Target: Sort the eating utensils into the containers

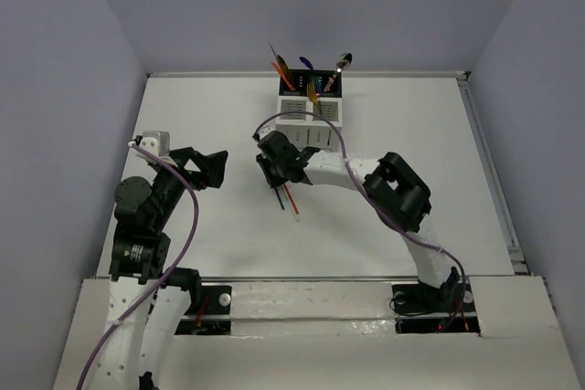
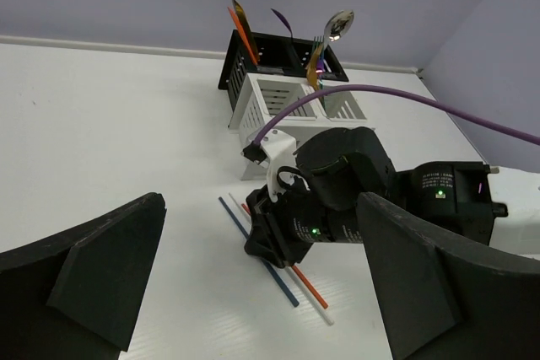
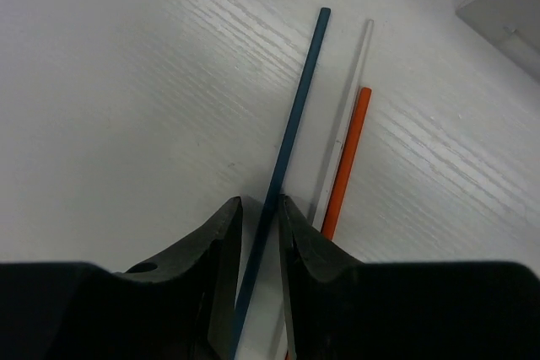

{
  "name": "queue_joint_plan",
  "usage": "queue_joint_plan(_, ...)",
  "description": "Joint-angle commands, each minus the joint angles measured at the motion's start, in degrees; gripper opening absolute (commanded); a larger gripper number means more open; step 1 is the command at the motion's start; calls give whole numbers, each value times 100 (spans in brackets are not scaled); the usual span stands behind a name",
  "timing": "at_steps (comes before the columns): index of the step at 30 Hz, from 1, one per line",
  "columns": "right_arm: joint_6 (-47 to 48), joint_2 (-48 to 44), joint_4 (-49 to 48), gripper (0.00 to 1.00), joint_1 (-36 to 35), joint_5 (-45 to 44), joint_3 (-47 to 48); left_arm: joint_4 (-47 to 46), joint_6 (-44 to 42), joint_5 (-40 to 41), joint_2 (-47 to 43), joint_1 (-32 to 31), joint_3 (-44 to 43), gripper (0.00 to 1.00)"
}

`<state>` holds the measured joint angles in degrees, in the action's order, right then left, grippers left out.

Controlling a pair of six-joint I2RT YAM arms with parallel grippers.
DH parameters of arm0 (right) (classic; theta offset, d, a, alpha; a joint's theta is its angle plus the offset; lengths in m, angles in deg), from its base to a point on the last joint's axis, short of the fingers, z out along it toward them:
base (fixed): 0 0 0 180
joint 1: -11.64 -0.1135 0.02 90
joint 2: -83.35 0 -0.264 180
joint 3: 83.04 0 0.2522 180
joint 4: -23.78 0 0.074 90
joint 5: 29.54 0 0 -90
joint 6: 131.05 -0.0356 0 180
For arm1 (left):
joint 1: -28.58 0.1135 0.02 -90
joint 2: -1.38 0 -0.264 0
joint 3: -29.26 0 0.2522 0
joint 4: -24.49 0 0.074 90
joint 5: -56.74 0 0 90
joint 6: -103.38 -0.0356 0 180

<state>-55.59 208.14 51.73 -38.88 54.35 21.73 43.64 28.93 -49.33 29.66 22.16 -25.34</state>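
Right end effector [image 3: 260, 204] straddles blue chopstick [image 3: 297, 107] on the table [image 3: 126, 82]

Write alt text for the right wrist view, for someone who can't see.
Two black jaws straddle a slim blue stick lying on a white table, not quite closed on it. A pale stick and an orange stick lie close beside it.

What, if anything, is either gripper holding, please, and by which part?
The left gripper holds nothing. The right gripper straddles the blue chopstick near mid-length; whether it actually grips cannot be told.
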Motion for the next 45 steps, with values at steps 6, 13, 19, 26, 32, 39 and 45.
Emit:
queue_joint_plan(6,277,589,1006,27,-317,-637,857,-275,27,-54,-59,-79,-21,99)
queue_joint_plan(13,426,792,1217,9,-511,-1340,1033,-258,9,-36,-94,-132,-29,99)
queue_joint_plan(19,304,723,937,0,-573,-1227,1034,-231,-8,52,-155,-132,-38,99)
queue_joint_plan(26,172,-207,-327,0,-520,-454,1069,-205,-8,78,-164,-132,-47,99)
queue_joint_plan(32,390,-1044,-1749,0,102,-541,876,-205,-8,70,-129,-184,-47,99)
queue_joint_plan(39,786,-1001,-3290,0,1156,47,954,-222,9,25,-59,-307,-38,99)
queue_joint_plan(45,1032,-79,-3309,0,1694,435,2131,-205,-8,61,-41,-360,-47,99)
